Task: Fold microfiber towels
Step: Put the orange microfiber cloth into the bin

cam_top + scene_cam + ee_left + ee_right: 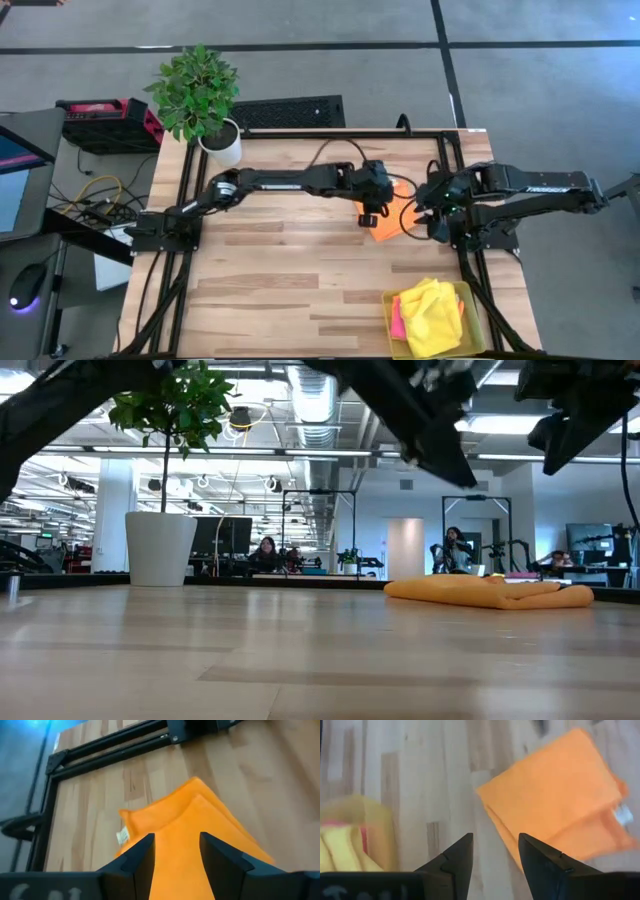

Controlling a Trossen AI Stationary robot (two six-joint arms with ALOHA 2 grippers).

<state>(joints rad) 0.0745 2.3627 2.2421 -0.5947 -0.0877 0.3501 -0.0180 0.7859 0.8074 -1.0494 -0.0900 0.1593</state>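
A folded orange towel [388,222] lies flat on the wooden table at the right middle; it also shows in the low view [490,593], the left wrist view [195,835] and the right wrist view [560,800]. A white tag [122,836] sticks out at its edge. My left gripper [368,215] is open and empty above the towel's left part. My right gripper [428,222] is open and empty above the table beside the towel's right edge. A bright yellow towel [432,312] and a hot pink towel [397,318] lie crumpled in the yellow tray [470,300].
A potted plant [205,100] in a white pot stands at the table's far left. The black frame rails [330,133] run along the table's far and side edges. The tray sits at the near right corner. People sit in the room beyond the table.
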